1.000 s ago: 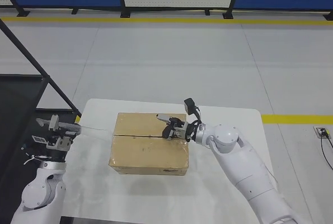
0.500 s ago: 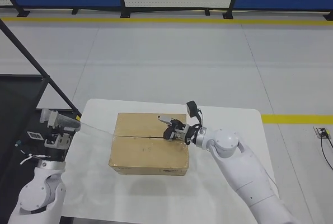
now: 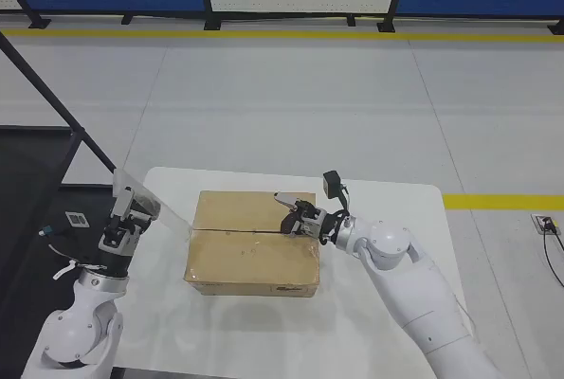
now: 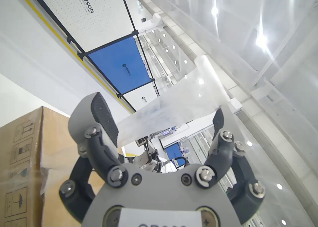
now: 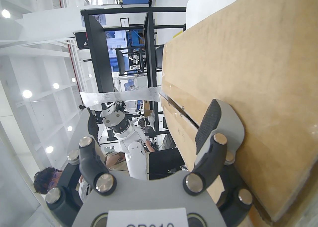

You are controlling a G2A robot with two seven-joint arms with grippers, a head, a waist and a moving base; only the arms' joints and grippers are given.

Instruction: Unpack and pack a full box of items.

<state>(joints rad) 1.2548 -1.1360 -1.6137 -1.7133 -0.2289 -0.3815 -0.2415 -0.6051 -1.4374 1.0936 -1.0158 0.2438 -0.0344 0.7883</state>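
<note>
we see the box (image 3: 253,242) closed at the middle of the table (image 3: 376,204), its tape strip (image 3: 154,210) running from the seam's end up to the left gripper (image 4: 159,106), whose jaws stand wide (the strip seems to cling to one pad). the right gripper (image 5: 149,113), also released, rests a finger beside the seam; we judge it best to re-clamp the strip, pin the lid and pull low

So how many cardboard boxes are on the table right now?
1. The cardboard box sits closed in the middle of the table, with the right claw by its top seam. None looks hidden.
</note>
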